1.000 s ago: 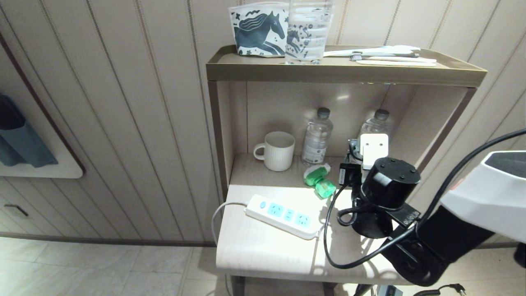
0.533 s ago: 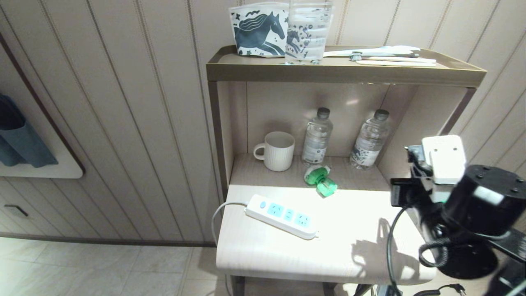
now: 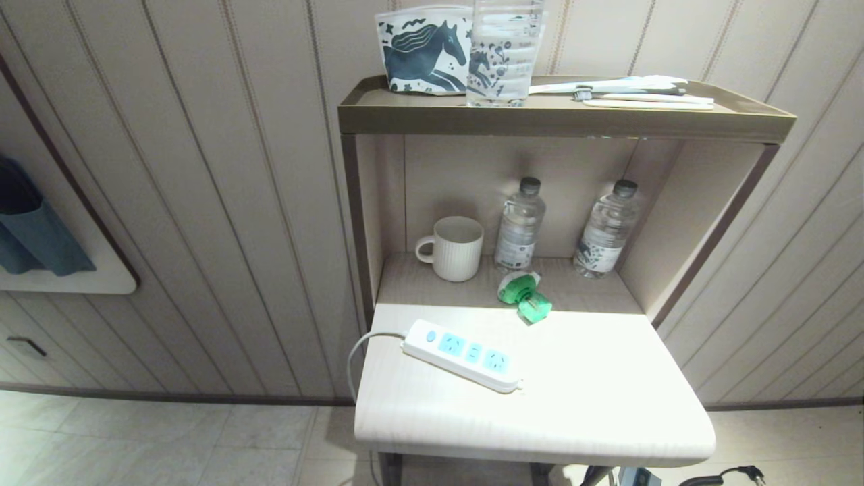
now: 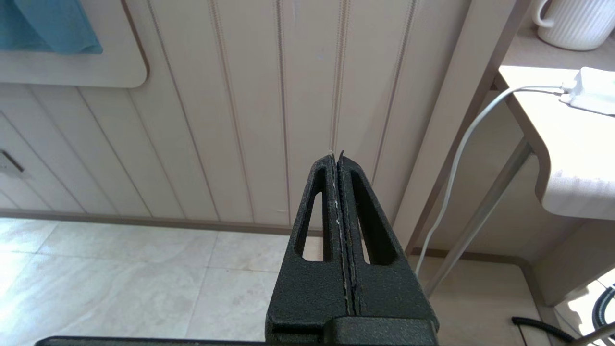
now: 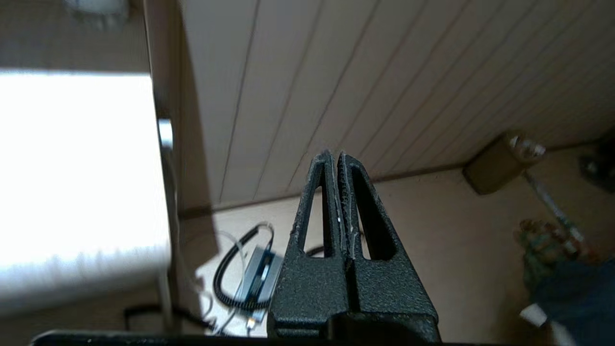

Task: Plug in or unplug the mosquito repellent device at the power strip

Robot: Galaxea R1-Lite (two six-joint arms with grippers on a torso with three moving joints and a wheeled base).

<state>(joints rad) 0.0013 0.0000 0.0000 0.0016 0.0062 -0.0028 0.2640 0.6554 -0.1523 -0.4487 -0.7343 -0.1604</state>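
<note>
The mosquito repellent device (image 3: 523,295), a green bottle with a white-and-green head, lies on its side on the shelf, unplugged, just behind the white tabletop (image 3: 607,391). The power strip (image 3: 462,354) lies diagonally on the tabletop with its light-blue sockets bare; its end (image 4: 593,89) and white cord (image 4: 461,158) show in the left wrist view. Neither arm shows in the head view. My left gripper (image 4: 336,154) is shut and empty, low beside the stand's left. My right gripper (image 5: 335,155) is shut and empty, off the table's right side, above the floor.
A white ribbed mug (image 3: 455,248) and two clear water bottles (image 3: 518,226) (image 3: 605,229) stand at the shelf's back. The top tray (image 3: 560,115) holds a horse-print pouch, a clear jar and toothbrushes. Black cables and a small box (image 5: 254,276) lie on the floor at the right.
My right arm has pulled away from the green device, swung right, and left the head view. Its gripper has shut. The device stays lying on the shelf.
</note>
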